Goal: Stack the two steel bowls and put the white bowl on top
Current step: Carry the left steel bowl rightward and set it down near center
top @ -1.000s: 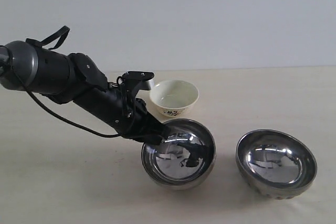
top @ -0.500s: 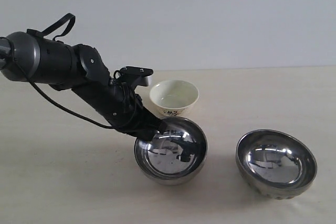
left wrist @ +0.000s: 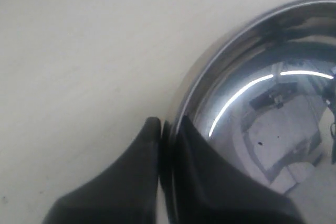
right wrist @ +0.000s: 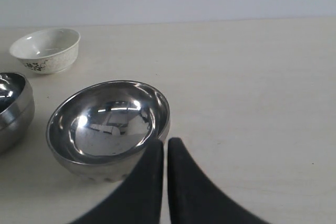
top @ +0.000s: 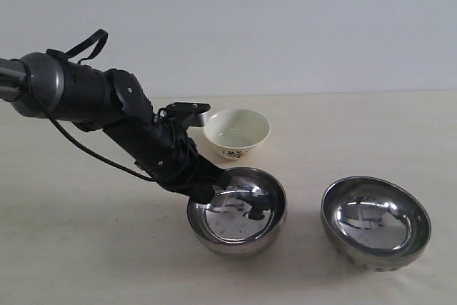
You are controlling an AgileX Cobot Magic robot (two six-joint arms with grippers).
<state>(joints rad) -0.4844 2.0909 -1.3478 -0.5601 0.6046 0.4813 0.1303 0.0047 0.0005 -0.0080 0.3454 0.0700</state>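
Note:
My left gripper [top: 216, 188] is shut on the rim of one steel bowl [top: 239, 213], one finger inside and one outside [left wrist: 167, 129]. The bowl rests tilted a little on the table, its shiny inside [left wrist: 273, 108] filling much of the left wrist view. The second steel bowl [top: 375, 221] rests on the table at the right, also seen close in the right wrist view [right wrist: 107, 124]. The small white bowl [top: 237, 133] with a dark floral print stands behind the held bowl [right wrist: 46, 50]. My right gripper [right wrist: 165, 142] is shut on nothing, just beside the second bowl, and does not show in the exterior view.
The cream table [top: 86, 248] runs back to a pale wall. The left arm [top: 93, 101] with its cable slants in from the left over the table. An edge of the held bowl [right wrist: 13, 108] shows in the right wrist view.
The left gripper carried its steel bowl a little to the left, then slightly back right and lower. The other two bowls have not moved.

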